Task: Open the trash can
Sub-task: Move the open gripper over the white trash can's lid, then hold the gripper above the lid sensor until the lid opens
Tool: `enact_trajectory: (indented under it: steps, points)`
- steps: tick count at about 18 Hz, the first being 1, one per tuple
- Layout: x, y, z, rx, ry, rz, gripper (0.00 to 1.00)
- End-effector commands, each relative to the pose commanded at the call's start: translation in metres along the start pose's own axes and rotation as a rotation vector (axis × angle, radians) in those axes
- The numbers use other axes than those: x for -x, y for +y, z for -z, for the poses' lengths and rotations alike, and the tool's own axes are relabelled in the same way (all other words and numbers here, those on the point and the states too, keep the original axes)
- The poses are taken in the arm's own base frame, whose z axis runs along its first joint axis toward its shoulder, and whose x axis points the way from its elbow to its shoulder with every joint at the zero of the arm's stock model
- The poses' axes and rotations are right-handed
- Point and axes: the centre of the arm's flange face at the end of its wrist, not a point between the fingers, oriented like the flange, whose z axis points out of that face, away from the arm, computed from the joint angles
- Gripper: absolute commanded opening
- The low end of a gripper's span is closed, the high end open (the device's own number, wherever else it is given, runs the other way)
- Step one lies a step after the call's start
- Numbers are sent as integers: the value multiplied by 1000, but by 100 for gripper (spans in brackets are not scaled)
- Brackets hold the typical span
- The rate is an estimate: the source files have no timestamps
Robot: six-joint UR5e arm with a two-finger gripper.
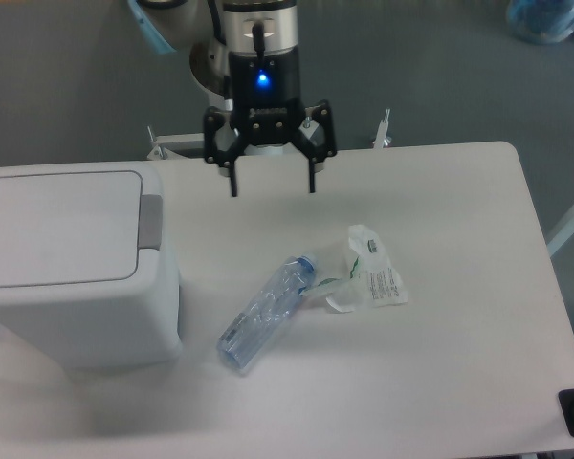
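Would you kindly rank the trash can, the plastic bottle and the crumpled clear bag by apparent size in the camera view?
1. trash can, largest by far
2. plastic bottle
3. crumpled clear bag, close to the bottle, slightly smaller

End effector (273,185) downward, fingers spread

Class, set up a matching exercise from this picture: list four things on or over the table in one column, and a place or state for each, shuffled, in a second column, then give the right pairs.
Things:
1. trash can
2. gripper
3. bottle
4. plastic wrapper

Places or states:
A. lying on its side mid-table
B. open, above the table's far edge
C. lid shut, at the table's left end
D. crumpled, right of the bottle's cap

Pairs: 1-C, 2-B, 3-A, 4-D
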Motion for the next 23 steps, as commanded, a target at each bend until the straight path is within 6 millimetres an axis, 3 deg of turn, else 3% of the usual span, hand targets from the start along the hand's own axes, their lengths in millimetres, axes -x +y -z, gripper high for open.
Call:
enact_trajectory:
  steps: [4, 9, 23]
  points:
    - [-23, 2, -19, 27, 39, -36, 100]
    - [-37, 5, -24, 31, 57, -59, 100]
    - [-36, 9, -40, 51, 62, -68, 100]
